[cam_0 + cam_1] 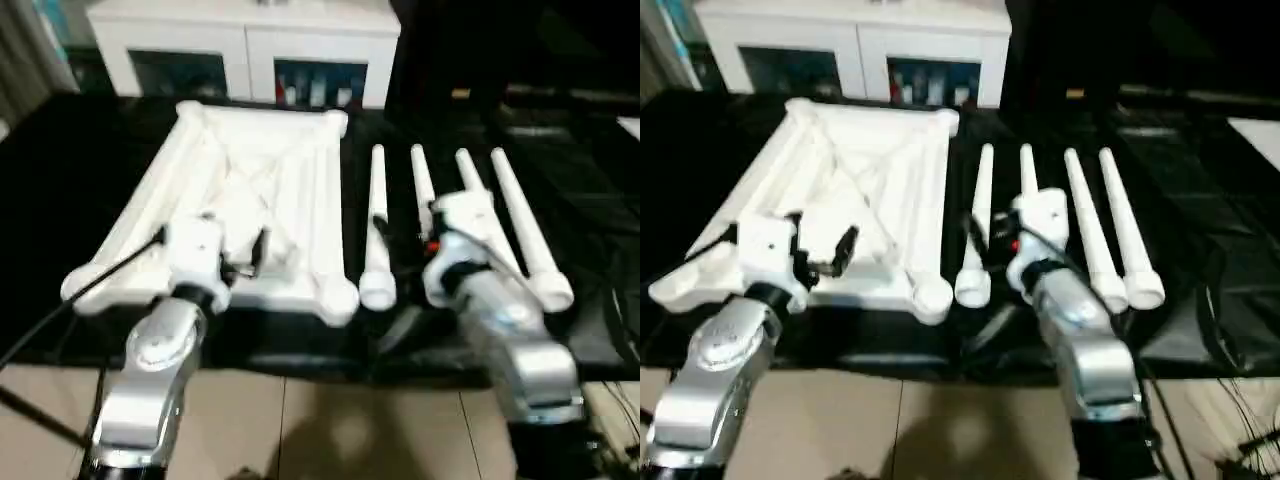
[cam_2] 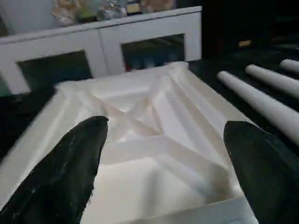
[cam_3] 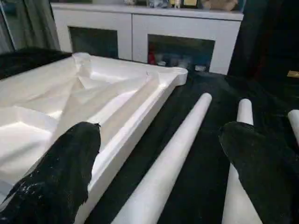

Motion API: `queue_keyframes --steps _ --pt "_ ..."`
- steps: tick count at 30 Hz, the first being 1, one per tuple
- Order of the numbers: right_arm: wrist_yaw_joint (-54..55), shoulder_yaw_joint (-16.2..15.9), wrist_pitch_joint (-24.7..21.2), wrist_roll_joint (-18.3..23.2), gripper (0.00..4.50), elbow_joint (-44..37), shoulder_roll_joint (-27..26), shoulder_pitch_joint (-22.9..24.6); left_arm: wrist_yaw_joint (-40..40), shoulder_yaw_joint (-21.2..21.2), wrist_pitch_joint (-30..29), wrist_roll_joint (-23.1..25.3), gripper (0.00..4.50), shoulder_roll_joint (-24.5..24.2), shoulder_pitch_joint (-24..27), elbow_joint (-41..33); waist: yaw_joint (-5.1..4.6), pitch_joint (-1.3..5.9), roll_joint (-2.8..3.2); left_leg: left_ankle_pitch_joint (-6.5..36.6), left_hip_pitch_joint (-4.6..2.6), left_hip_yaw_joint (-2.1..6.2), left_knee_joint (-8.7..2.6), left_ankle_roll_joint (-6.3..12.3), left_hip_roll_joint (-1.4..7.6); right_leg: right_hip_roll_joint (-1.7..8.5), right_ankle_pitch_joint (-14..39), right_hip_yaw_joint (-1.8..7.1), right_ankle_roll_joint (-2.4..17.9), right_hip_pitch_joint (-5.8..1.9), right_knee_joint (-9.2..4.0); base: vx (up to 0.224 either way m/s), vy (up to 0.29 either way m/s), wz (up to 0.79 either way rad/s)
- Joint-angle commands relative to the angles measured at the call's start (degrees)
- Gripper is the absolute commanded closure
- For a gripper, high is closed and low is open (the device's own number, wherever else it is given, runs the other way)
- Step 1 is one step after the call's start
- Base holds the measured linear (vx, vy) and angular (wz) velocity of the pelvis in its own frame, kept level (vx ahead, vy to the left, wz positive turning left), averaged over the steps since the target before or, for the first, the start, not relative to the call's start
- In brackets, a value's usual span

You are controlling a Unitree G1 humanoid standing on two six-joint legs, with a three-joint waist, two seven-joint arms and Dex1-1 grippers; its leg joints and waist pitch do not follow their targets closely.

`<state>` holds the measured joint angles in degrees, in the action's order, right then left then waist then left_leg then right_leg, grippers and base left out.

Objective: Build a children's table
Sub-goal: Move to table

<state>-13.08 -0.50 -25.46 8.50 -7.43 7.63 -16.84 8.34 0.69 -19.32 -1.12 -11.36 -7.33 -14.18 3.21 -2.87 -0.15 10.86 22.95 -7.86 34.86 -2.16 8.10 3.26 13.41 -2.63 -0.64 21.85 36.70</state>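
The children's table lies in parts on a black cloth. Its white top (image 1: 290, 190) rests upside down, with the ribbed X-braced underside facing up and round sockets at the corners. To its right, four white tapered legs (image 1: 377, 230) lie side by side. My left gripper (image 2: 163, 158) hovers open over the near end of the top's underside (image 2: 154, 140), holding nothing. Above the two legs nearest the top, my right gripper (image 3: 163, 168) is also open, and the leg (image 3: 173, 158) beside the top runs between its fingers without being gripped.
A white cabinet (image 1: 245, 50) with glass doors stands behind the cloth. The black cloth (image 1: 590, 200) stretches on to the right of the legs. Pale floor tiles (image 1: 330, 420) lie at the near edge. A black cable (image 1: 60, 310) trails off to the left of my left arm.
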Motion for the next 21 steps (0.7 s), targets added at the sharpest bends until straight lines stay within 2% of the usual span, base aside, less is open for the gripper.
queue_keyframes --steps 1,2,4,10,11,12,13,14,15,16,17,18,19,20,21 --pt "-0.57 0.16 -0.42 0.38 0.0 0.08 0.47 -0.82 0.4 -0.42 -0.76 -1.08 0.07 0.64 -0.55 -0.79 -0.08 2.3 0.16 20.11 -1.57 1.68 -5.03 -1.91 4.3 4.86 24.51 2.98 6.47 -0.87 -6.57 -0.05 -0.029 -0.04" --pt "-0.59 0.14 -0.38 0.36 0.0 0.05 0.45 -0.68 0.18 -0.61 -0.89 -1.29 0.07 0.9 -0.61 -0.86 -0.05 2.34 0.27 20.56 -1.64 1.56 -5.15 -2.44 4.44 4.83 22.5 3.11 6.62 -0.72 -6.52 0.0 0.0 0.0" --pt "-0.2 0.12 -0.52 0.81 0.0 -0.02 -0.5 -0.03 -0.68 -1.25 -1.07 -2.21 0.07 1.87 -0.71 -1.16 -0.02 2.47 0.25 19.73 -1.49 1.38 -5.22 -2.49 4.48 4.82 18.69 3.17 7.14 -0.88 -6.13 0.0 0.0 0.0" --pt "-1.13 -2.37 -0.07 0.92 0.0 -1.29 -1.68 1.3 -0.86 -1.92 -2.87 -3.37 0.07 2.73 -0.11 -1.66 0.07 2.87 0.27 13.88 -1.1 1.03 -5.1 -0.86 4.51 4.71 7.47 3.16 8.73 -1.45 -5.23 0.0 0.0 0.0" --pt "-1.26 -2.92 0.51 0.6 0.0 -1.35 -1.64 1.48 -1.04 -2.26 -2.94 -3.6 0.07 2.97 0.01 -1.83 0.62 3.16 0.96 11.16 1.83 3.56 -5.8 5.63 2.45 5.88 3.78 -0.62 10.3 -4.07 -4.71 0.0 0.0 0.0" --pt "-1.31 -3.31 0.98 0.37 0.0 -1.36 -1.66 1.64 -1.07 -2.49 -2.85 -3.68 0.07 3.05 0.11 -1.91 -0.1 3.48 1.01 9.59 1.55 4.76 -5.06 10.72 2.06 6.0 1.51 -1.93 12.23 -4.14 -4.78 0.03 -0.001 0.42" --pt "-1.33 -3.52 1.36 0.37 0.0 -1.41 -1.87 1.87 -0.96 -2.65 -2.62 -3.83 0.07 3.02 0.28 -2.02 -0.18 3.52 1.2 11.38 1.57 4.88 -4.82 11.72 1.89 6.2 3.18 -2.4 12.91 -4.75 -5.06 0.03 -0.001 0.42" --pt "-1.13 -3.24 1.19 0.65 0.0 -1.24 -2.18 1.76 -0.91 -2.79 -2.57 -3.92 0.07 2.96 0.24 -1.97 -0.21 3.29 1.56 15.95 1.49 5.22 -4.97 11.27 1.88 6.61 9.12 -3.32 12.61 -5.72 -5.94 0.057 -0.005 0.5" --pt "-0.98 -3.02 1.04 0.79 0.0 -1.13 -2.43 1.68 -0.91 -2.9 -2.57 -4.04 0.07 2.92 0.24 -1.97 -0.94 3.01 1.56 23.19 -0.72 5.05 -5.16 8.54 3.94 5.8 15.12 -2.8 12.28 -4.93 -6.41 0.053 -0.013 0.38" --pt "-0.81 -2.51 0.58 1.41 0.0 -1.02 -2.93 1.66 -0.9 -2.96 -2.57 -4.12 0.07 2.87 0.26 -2.0 -0.82 2.41 1.9 27.43 -0.71 4.89 -5.61 6.6 4.02 5.63 19.15 -2.89 11.63 -5.21 -6.88 0.053 -0.013 0.38" --pt "-0.46 -1.63 0.27 2.21 0.0 -0.76 -3.59 1.6 -0.91 -3.06 -2.65 -4.23 0.07 2.8 0.24 -2.01 -1.46 1.58 1.8 38.39 -4.69 4.25 -5.78 0.91 5.61 4.68 25.63 -2.09 10.23 -3.13 -7.55 0.043 -0.008 0.23" --pt "-0.56 -1.81 0.31 1.94 0.0 -0.67 -3.33 1.54 -0.9 -3.12 -2.7 -4.27 0.07 2.74 0.24 -1.93 -1.37 0.8 1.59 46.14 -6.18 3.57 -6.0 -3.24 5.16 4.43 30.93 -2.08 8.12 -2.84 -8.53 0.062 -0.001 0.11" --pt "-0.65 -2.05 0.4 1.66 0.0 -0.63 -3.07 1.52 -0.88 -3.17 -2.73 -4.3 0.07 2.69 0.25 -1.89 -1.44 0.81 1.24 45.78 -6.11 3.4 -6.22 -3.82 4.94 4.56 31.53 -1.82 7.43 -3.5 -8.88 0.062 -0.001 0.11" --pt "-0.9 -2.15 0.85 1.6 0.0 -0.78 -2.84 1.63 -0.79 -3.26 -2.69 -4.28 0.07 2.71 0.17 -1.71 -1.24 0.84 1.25 43.57 -5.64 2.69 -6.27 -4.1 4.5 5.14 32.81 -1.2 6.49 -4.64 -9.44 0.083 0.01 -0.01" --pt "-1.07 -2.25 1.1 1.6 0.0 -1.0 -2.71 1.8 -0.74 -3.32 -2.65 -4.29 0.07 2.68 0.13 -1.59 -0.96 0.95 1.34 39.18 -4.53 2.15 -6.24 -3.4 4.19 5.68 34.13 -0.67 5.63 -6.11 -9.92 0.087 0.02 -0.07"
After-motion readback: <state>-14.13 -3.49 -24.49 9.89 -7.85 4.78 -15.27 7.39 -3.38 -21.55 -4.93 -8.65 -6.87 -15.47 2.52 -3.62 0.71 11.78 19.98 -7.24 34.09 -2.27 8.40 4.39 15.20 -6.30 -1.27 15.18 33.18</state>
